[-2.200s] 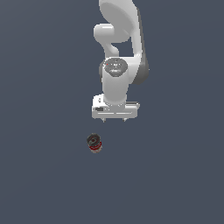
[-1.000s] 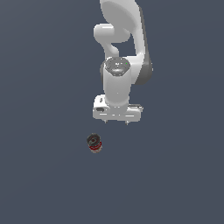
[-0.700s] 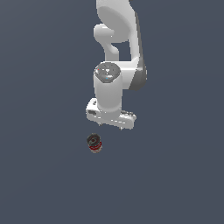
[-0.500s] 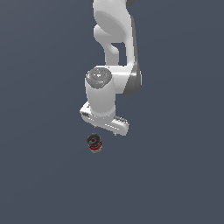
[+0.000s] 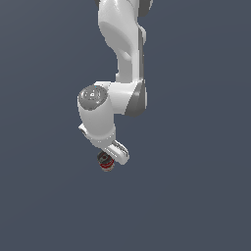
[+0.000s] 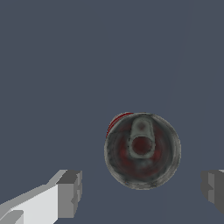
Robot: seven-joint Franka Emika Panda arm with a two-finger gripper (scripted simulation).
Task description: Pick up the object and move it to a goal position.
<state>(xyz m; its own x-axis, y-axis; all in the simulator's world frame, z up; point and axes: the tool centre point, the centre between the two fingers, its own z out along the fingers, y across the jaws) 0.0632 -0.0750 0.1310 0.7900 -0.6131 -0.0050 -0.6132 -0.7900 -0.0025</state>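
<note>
Wrist view: my pincer (image 6: 142, 192) stands spread wide above the upright can (image 6: 142, 150) on the tabletop (image 6: 65, 65). I judge the can rigid, light and slick-walled; I would grip its cylindrical sides.

Behind my white arm and the can I see only a flat slate-grey surface (image 5: 196, 196) filling the exterior view edge to edge. No seams or texture that I can make out, no horizon, no wall line. Light looks even and diffuse across it, same tone in every corner. The wrist view gives me the same plain grey-blue ground (image 6: 65, 65), uniform. I can't tell floor from tabletop.
</note>
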